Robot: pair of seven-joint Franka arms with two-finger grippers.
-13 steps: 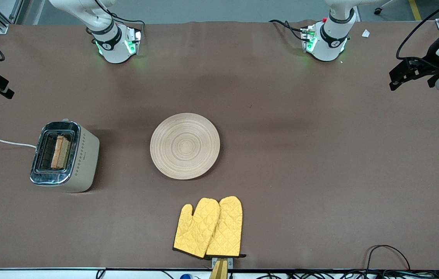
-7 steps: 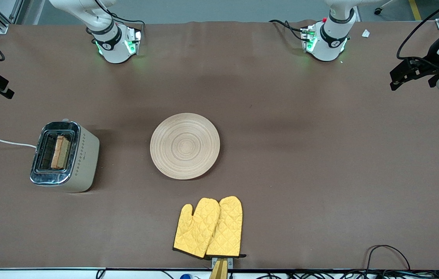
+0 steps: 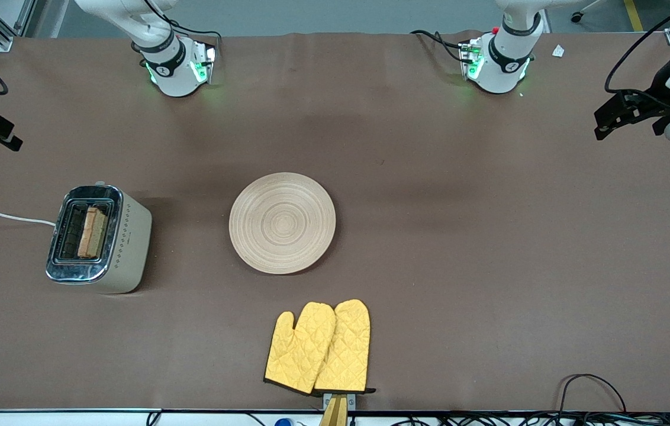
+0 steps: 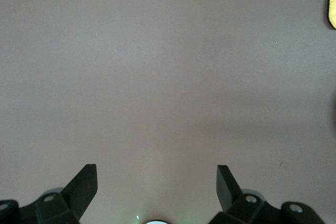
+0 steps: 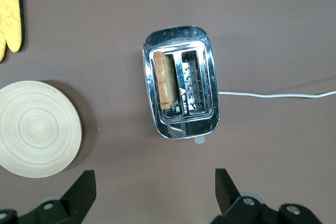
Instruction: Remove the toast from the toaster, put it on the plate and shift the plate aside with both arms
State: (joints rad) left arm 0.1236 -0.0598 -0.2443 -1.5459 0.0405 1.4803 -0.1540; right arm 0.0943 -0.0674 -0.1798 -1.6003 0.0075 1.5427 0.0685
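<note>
The toast [image 3: 92, 232] stands on edge in one slot of the toaster [image 3: 98, 238], toward the right arm's end of the table. In the right wrist view the toast [image 5: 164, 80] shows as a brown slice in the slot nearer the plate. The round beige wooden plate [image 3: 282, 222] lies bare at the table's middle, and the plate [image 5: 37, 128] also appears in the right wrist view. My right gripper [image 5: 155, 178] hangs open and empty, high over the table near the toaster [image 5: 181, 82]. My left gripper [image 4: 156, 174] is open and empty over bare brown cloth at the left arm's end [image 3: 607, 118].
A pair of yellow oven mitts [image 3: 318, 349] lies nearer to the front camera than the plate. The toaster's white cord [image 3: 3, 217] runs off the table's edge at the right arm's end. Loose black cables [image 3: 592, 390] lie along the near edge.
</note>
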